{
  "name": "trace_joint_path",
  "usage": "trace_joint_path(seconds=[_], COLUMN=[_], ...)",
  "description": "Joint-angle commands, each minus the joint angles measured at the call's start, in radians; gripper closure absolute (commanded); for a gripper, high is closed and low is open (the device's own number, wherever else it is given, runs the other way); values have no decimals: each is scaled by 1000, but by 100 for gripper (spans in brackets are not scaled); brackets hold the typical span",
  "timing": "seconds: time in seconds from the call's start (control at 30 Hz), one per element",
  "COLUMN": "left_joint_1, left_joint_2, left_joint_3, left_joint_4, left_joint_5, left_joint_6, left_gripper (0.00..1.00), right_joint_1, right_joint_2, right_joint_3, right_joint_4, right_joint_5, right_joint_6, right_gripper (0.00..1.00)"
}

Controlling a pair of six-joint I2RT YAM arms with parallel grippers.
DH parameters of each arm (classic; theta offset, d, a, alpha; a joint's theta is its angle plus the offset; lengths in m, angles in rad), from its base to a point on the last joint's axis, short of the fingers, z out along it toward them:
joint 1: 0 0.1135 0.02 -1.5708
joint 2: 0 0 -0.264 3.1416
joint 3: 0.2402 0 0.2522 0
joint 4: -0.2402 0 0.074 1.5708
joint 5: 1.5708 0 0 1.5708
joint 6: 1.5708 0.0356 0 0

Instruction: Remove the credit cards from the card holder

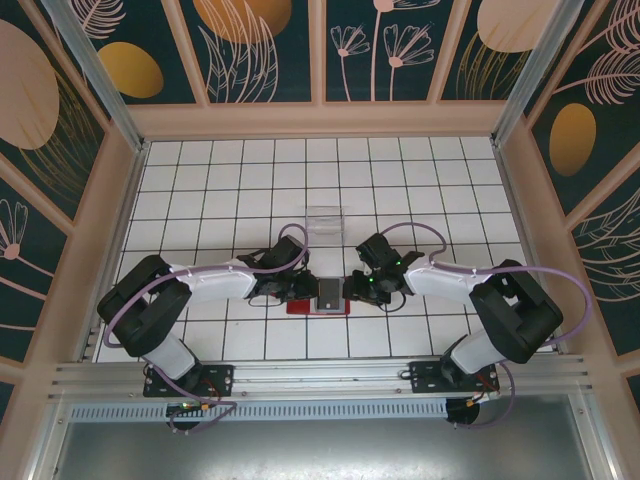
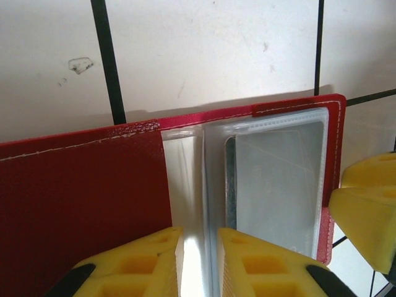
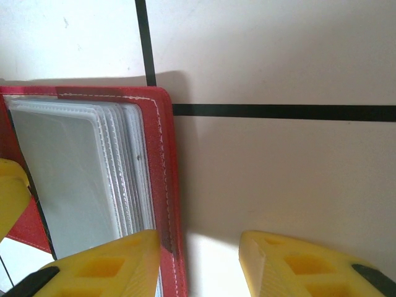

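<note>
The red card holder (image 1: 300, 307) lies open on the white tiles between both grippers. In the left wrist view its red cover (image 2: 80, 185) spreads left and clear sleeves stack on the right. A grey credit card (image 2: 230, 185) shows its dark edge inside the top sleeve and appears as a grey rectangle (image 1: 328, 292) from above. My left gripper (image 2: 199, 247) is part open around a raised clear sleeve leaf (image 2: 185, 179). My right gripper (image 3: 201, 247) is open, straddling the holder's right edge (image 3: 166, 154), left finger (image 3: 105, 266) over the sleeves, the other finger over bare tile.
A clear plastic box (image 1: 325, 220) stands on the tiles just behind the holder. Wooden side walls (image 1: 120, 200) enclose the tiled table (image 1: 220, 180), and an aluminium rail (image 1: 320, 375) runs along the near edge by the arm bases.
</note>
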Motion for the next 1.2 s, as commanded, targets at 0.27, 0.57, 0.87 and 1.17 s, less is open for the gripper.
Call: trace_joint_path(seconds=[0.27, 0.57, 0.87, 1.17], left_joint_1=[1, 1, 2, -1], left_joint_2=[6, 51, 54, 78], left_joint_3=[17, 31, 44, 57], left_joint_4=[12, -15, -21, -51], left_joint_5=[33, 30, 42, 34], left_joint_6=[1, 19, 27, 37], left_gripper=[71, 71, 67, 66], right_joint_1=[9, 9, 24, 34], right_joint_2=[70, 66, 100, 132], right_joint_3=[-36, -37, -18, 4], right_joint_4=[-5, -6, -13, -9], right_joint_5=[6, 7, 3, -4], right_joint_6=[-17, -17, -25, -29], right_gripper=[58, 58, 58, 58])
